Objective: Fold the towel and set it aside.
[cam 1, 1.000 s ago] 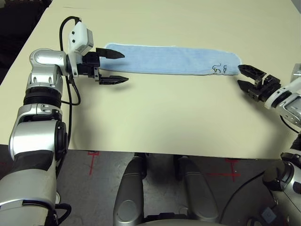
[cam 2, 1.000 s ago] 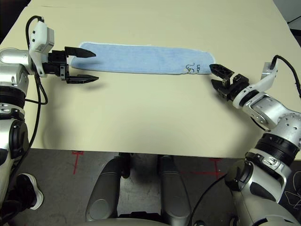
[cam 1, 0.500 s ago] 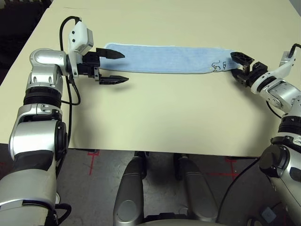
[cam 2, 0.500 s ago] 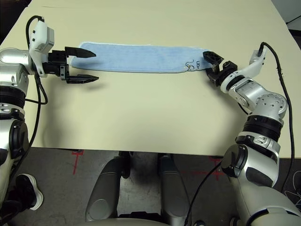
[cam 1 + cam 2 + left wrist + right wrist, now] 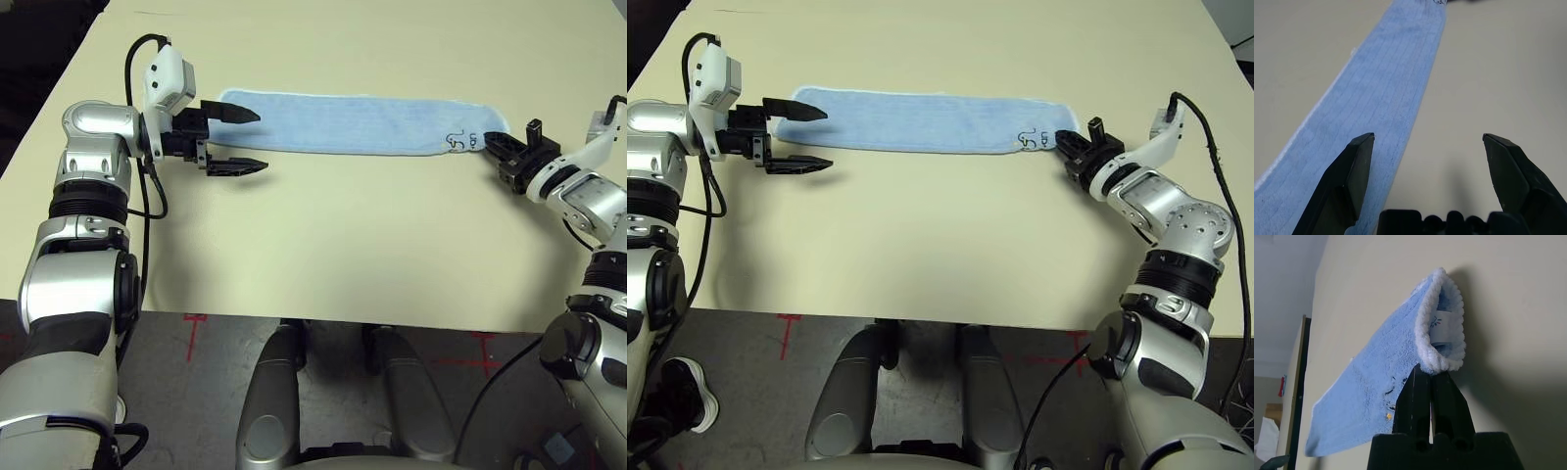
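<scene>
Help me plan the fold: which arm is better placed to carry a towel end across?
Right. The right gripper is shut on the towel end, while the left gripper hangs open at the other end.

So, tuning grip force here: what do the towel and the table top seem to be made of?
The towel: soft looped terry cloth, light blue with a white hem; its pile looks fuzzy. The table: a smooth, matte beige surface, possibly laminate or painted board; that stays uncertain.

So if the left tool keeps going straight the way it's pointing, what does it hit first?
Probably the towel: one finger of the open left tool already sits over its near end, though height above the cloth is unclear.
</scene>
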